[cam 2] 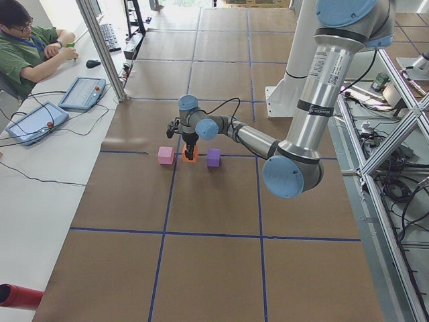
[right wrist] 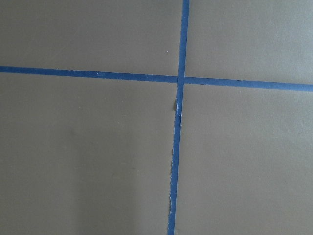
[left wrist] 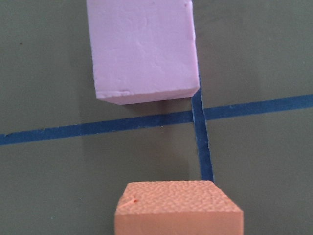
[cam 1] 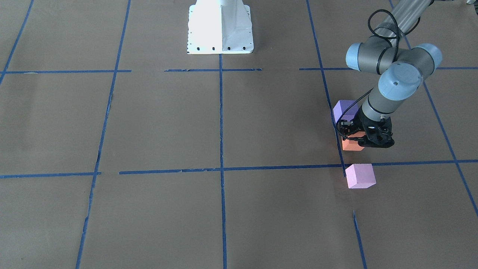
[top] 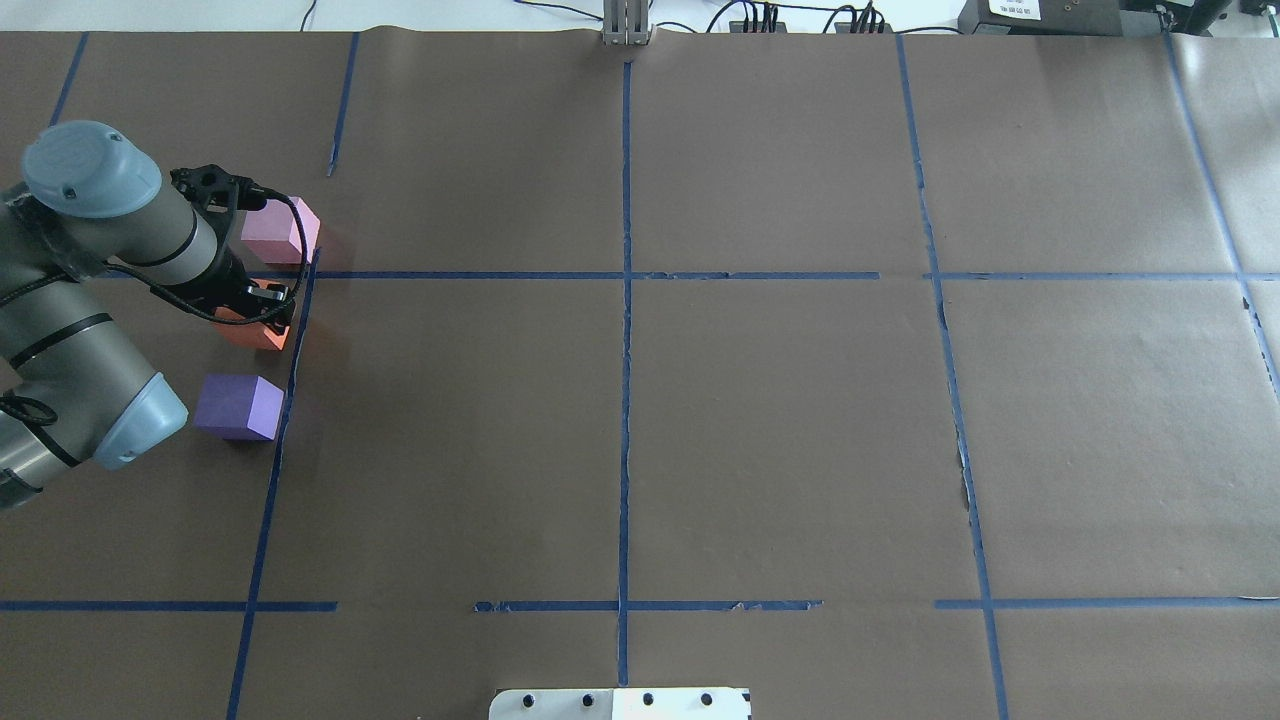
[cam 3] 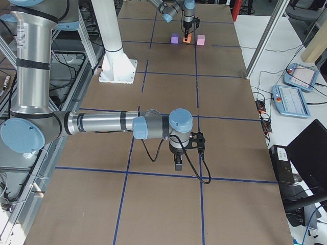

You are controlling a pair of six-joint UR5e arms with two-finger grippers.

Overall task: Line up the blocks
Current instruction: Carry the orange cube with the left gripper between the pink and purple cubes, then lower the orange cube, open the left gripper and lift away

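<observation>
The orange block [cam 1: 353, 145] sits on the brown table between the violet-purple block [cam 1: 344, 109] and the pale pink block [cam 1: 360, 175], roughly in a row along a blue tape line. My left gripper [cam 1: 359, 139] comes straight down on the orange block [top: 258, 335] and appears shut on it at table level. The left wrist view shows the orange block's top [left wrist: 178, 203] close below and the pink block [left wrist: 143, 49] beyond a tape crossing. My right gripper [cam 3: 177, 164] hangs over bare paper far from the blocks; I cannot tell whether it is open or shut.
Blue tape lines [top: 626, 300] divide the brown paper into squares. The white robot base [cam 1: 220, 28] stands at the table's middle edge. An operator [cam 2: 27, 47] sits at a side desk with tablets [cam 2: 82, 92]. The right wrist view shows only a tape crossing [right wrist: 179, 81].
</observation>
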